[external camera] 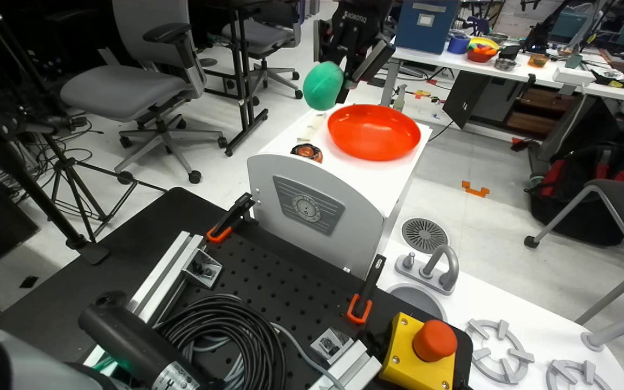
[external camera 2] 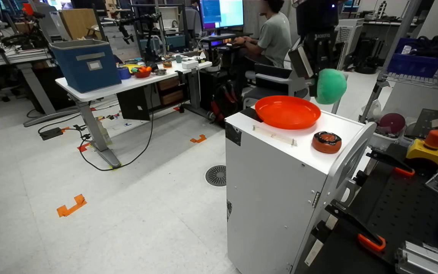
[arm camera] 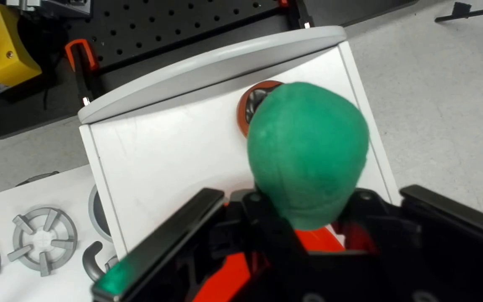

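Wrist view: my gripper (arm camera: 310, 205) pinches a green ball (arm camera: 306, 147); I hold it in the air above the white cabinet (arm camera: 170, 147), where it hides part of a brown disc (arm camera: 250, 102); both exterior views show a red dish (external camera: 374, 132) lying near the disc on the cabinet; a blue bin (external camera 2: 86, 66) stands well apart on a table (external camera 2: 133, 82).

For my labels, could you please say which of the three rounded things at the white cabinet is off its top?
The green thing, held up in the claw; the red-orange dish and brown disc both rest on the white cabinet top.
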You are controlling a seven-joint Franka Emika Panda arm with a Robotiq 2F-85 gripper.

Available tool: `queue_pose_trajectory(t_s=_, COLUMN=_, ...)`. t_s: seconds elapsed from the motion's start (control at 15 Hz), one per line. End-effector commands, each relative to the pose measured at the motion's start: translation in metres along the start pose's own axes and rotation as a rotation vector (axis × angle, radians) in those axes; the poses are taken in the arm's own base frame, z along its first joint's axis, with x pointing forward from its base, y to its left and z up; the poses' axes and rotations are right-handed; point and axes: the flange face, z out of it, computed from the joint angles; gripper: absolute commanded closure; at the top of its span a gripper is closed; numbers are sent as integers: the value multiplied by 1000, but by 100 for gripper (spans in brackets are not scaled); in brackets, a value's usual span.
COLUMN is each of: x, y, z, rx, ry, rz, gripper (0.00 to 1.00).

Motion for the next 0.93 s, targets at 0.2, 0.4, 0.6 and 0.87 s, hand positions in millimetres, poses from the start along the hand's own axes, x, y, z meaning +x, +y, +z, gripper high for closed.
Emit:
queue_pose_trajectory(t_s=0.2, x=1, y=-3, z=4, rx=8, ry=-15, rz=5, gripper=12)
queue_pose_trajectory(t_s=0.4, x=1, y=-4, z=4, rx=12, ry=-17, rz=8, gripper=0)
queue_pose_trajectory(t_s=0.6, x=1, y=-4, z=4, rx=16, ry=-21, rz=10, gripper=0)
queue_pose_trajectory(t_s=0.87, x=0, y=-4, z=5, rx=14, ry=-28, rz=9, gripper=0)
